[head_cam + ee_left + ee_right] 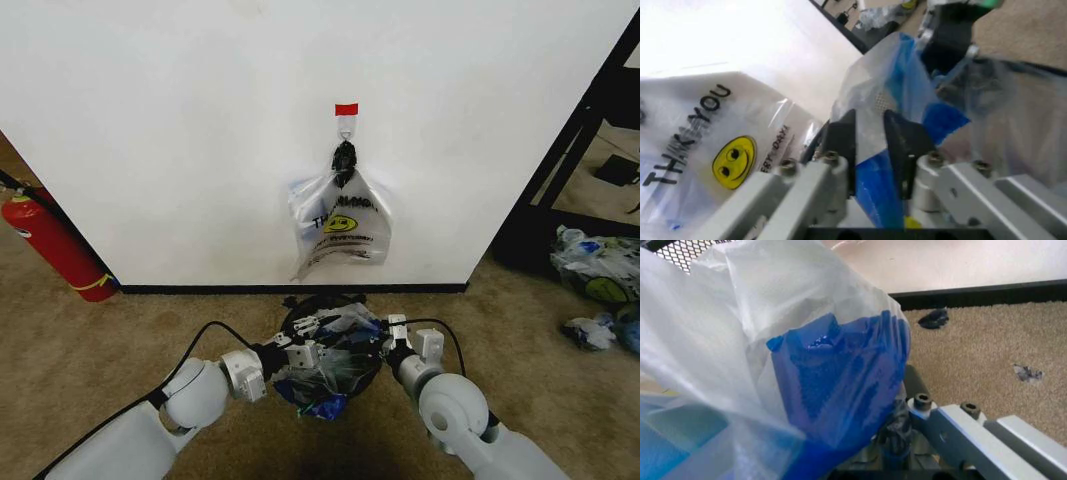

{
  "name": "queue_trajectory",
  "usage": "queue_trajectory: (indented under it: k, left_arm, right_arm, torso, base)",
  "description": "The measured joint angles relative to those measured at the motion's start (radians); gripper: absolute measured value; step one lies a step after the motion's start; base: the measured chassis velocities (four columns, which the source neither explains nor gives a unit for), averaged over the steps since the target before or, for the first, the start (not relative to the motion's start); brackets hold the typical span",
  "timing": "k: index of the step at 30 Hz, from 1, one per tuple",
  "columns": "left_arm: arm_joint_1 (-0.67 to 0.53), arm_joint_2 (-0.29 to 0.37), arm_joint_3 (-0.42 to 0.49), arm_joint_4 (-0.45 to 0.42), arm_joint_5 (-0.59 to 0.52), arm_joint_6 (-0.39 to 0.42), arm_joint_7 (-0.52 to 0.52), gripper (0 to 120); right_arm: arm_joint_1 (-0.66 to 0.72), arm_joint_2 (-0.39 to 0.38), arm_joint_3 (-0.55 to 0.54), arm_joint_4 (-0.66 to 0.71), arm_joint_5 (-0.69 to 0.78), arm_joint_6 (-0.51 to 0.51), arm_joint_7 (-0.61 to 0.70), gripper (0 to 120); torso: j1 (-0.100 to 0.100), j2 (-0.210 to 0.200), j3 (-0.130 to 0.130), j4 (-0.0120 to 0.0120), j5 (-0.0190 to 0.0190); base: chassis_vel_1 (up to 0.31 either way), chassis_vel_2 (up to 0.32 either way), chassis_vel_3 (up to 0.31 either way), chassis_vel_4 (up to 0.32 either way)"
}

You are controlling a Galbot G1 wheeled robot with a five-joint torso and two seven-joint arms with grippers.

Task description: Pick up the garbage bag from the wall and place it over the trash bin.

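Thin see-through plastic, the garbage bag point(335, 362) is stretched between the two grippers low before the robot, draped over the mouth of the trash bin point(300, 312), whose black mesh rim shows behind it. The left gripper point(310, 350) is closing on the bag's left edge; in the left wrist view its black fingers point(905, 145) are still apart around a blue-and-clear fold of the film. The right gripper point(385, 340) is at the bag's right edge; in the right wrist view a blue patch of the bag point(840, 390) bunches over its fingers, and they are clamped on the film. Behind the bin, the wall point(180, 130) carries a hook point(345, 125) under a red tape square point(346, 108), with a smiley-face bag point(340, 225) hanging from it. A red fire extinguisher point(50, 240) leans at the wall's left end.
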Motion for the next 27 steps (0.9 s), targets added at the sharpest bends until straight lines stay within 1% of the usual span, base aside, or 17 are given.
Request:
queue_trajectory:
  k: [4, 5, 7, 11, 12, 15, 16, 18, 19, 20, 21, 25, 26, 27]
  left_arm:
    - [0.002, 0.001, -0.002, -0.003, 0.001, 0.000, 0.002, 13]
    - [0.022, 0.009, -0.013, -0.032, 0.016, 0.001, 0.022, 0]
    - [0.027, 0.014, -0.022, -0.046, 0.041, -0.002, 0.062, 0]
    - [0.022, 0.012, -0.026, -0.040, 0.071, -0.009, 0.085, 14]
    - [0.022, 0.012, -0.026, -0.040, 0.071, -0.009, 0.085, 14]
    - [0.019, 0.010, -0.026, -0.027, 0.087, -0.010, 0.087, 29]
    - [0.018, 0.009, -0.026, -0.025, 0.091, -0.010, 0.087, 30]
    - [0.014, 0.008, -0.026, -0.017, 0.101, -0.013, 0.087, 41]
    - [0.013, 0.008, -0.026, -0.014, 0.102, -0.014, 0.087, 45]
    - [0.013, 0.008, -0.026, -0.014, 0.102, -0.014, 0.087, 45]
    - [0.012, 0.008, -0.027, -0.012, 0.104, -0.014, 0.086, 48]
    - [0.010, 0.011, -0.029, -0.011, 0.106, -0.013, 0.086, 65]
    - [0.010, 0.011, -0.029, -0.011, 0.106, -0.013, 0.086, 65]
    - [0.009, 0.011, -0.029, -0.011, 0.106, -0.013, 0.085, 69]
  right_arm:
    - [0.000, 0.000, 0.001, 0.000, 0.000, 0.000, 0.000, 0]
    - [0.001, -0.002, 0.004, -0.004, 0.001, 0.001, -0.001, 0]
    - [0.001, -0.003, 0.006, -0.008, -0.001, 0.002, -0.004, 0]
    - [0.001, -0.004, 0.007, -0.008, -0.006, 0.004, -0.009, 0]
    - [0.001, -0.004, 0.007, -0.008, -0.006, 0.004, -0.009, 0]
    - [-0.006, -0.008, 0.013, 0.000, -0.007, 0.005, -0.013, 0]
    - [-0.008, -0.009, 0.014, 0.001, -0.007, 0.005, -0.014, 0]
    - [-0.016, -0.011, 0.021, 0.010, -0.009, 0.006, -0.017, 0]
    - [-0.019, -0.012, 0.023, 0.012, -0.009, 0.006, -0.018, 0]
    - [-0.019, -0.012, 0.023, 0.012, -0.009, 0.006, -0.018, 0]
    - [-0.021, -0.012, 0.024, 0.016, -0.009, 0.006, -0.019, 0]
    - [-0.026, -0.012, 0.027, 0.021, -0.013, 0.007, -0.022, 0]
    - [-0.026, -0.012, 0.027, 0.021, -0.013, 0.007, -0.022, 0]
    - [-0.027, -0.011, 0.027, 0.022, -0.013, 0.007, -0.022, 0]
  torso:
    - [0.000, 0.000, 0.000, 0.0000, 0.0000]
    - [0.000, 0.000, 0.000, 0.0001, 0.0001]
    - [0.000, 0.000, 0.000, 0.0001, 0.0002]
    - [0.000, 0.000, 0.000, 0.0000, 0.0001]
    - [0.000, 0.000, 0.000, 0.0000, 0.0001]
    - [0.000, 0.000, 0.000, 0.0000, 0.0000]
    - [0.000, 0.000, 0.000, 0.0001, 0.0001]
    - [0.000, 0.000, 0.000, 0.0000, 0.0000]
    - [0.000, 0.000, 0.000, 0.0000, 0.0000]
    - [0.000, 0.000, 0.000, 0.0000, 0.0000]
    - [0.000, 0.000, 0.000, -0.0001, 0.0000]
    - [0.000, 0.000, 0.000, 0.0000, 0.0001]
    - [0.000, 0.000, 0.000, 0.0000, 0.0001]
    - [0.000, 0.000, 0.000, 0.0001, 0.0000]
  base:
    - [0.000, 0.000, 0.000, 0.000]
    - [0.000, 0.000, 0.000, 0.000]
    - [0.000, 0.000, 0.000, 0.000]
    - [0.000, 0.000, 0.000, 0.000]
    - [0.000, 0.000, 0.000, 0.000]
    - [0.000, 0.000, 0.000, 0.000]
    - [0.000, 0.000, 0.000, 0.000]
    - [0.000, 0.000, 0.000, 0.000]
    - [0.000, 0.000, 0.000, 0.000]
    - [0.000, 0.000, 0.000, 0.000]
    - [0.000, 0.000, 0.000, 0.000]
    - [0.000, 0.000, 0.000, 0.000]
    - [0.000, 0.000, 0.000, 0.000]
    - [0.000, 0.000, 0.000, 0.000]
